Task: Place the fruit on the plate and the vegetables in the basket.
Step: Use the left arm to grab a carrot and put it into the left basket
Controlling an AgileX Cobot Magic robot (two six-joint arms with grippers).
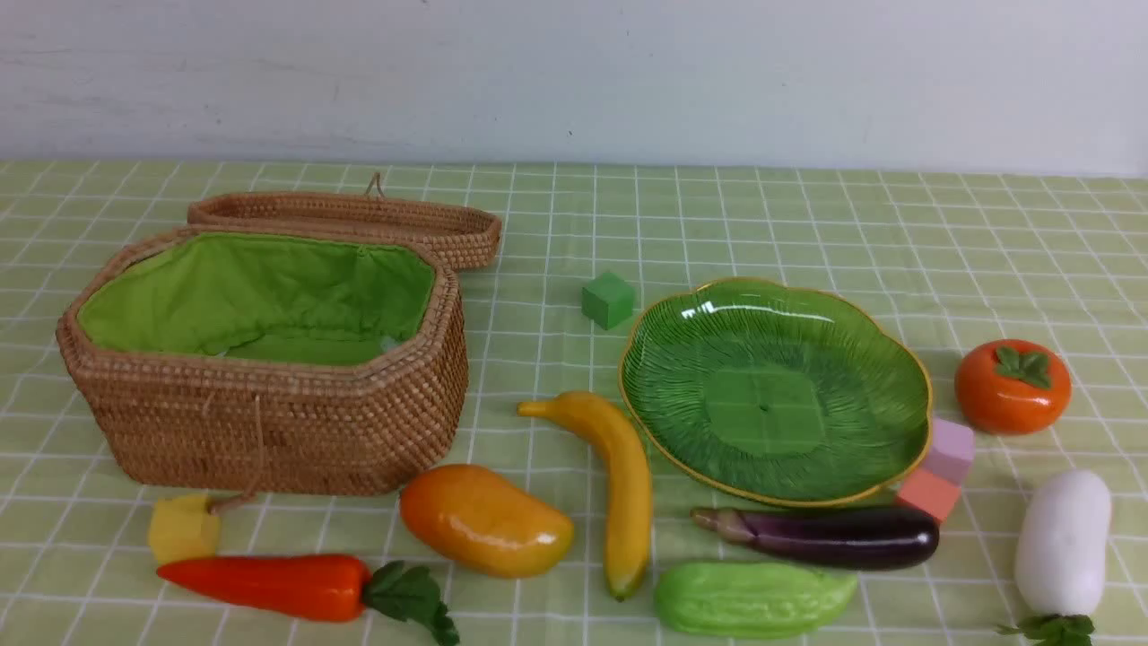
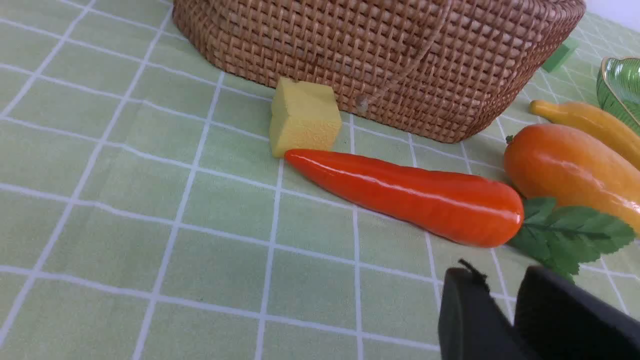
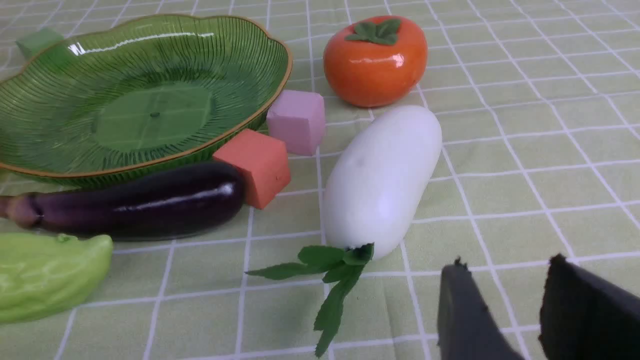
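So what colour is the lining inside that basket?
Bright green; the lining shows best in the front view.

No writing, label, brand, number or sign can be read anywhere; the basket (image 1: 269,422) and the plate (image 1: 771,359) seem to carry only weave and ribbing.

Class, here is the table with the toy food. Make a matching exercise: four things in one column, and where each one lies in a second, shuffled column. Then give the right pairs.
Things
1. yellow foam cube
2. green foam cube
3. dark purple toy eggplant
4. round orange-red toy persimmon

Places
A. to the right of the green leaf-shaped plate
B. by the front wall of the brown wicker basket
C. beyond the plate's far left rim
D. in front of the plate's near rim

Pairs: 1-B, 2-C, 3-D, 4-A
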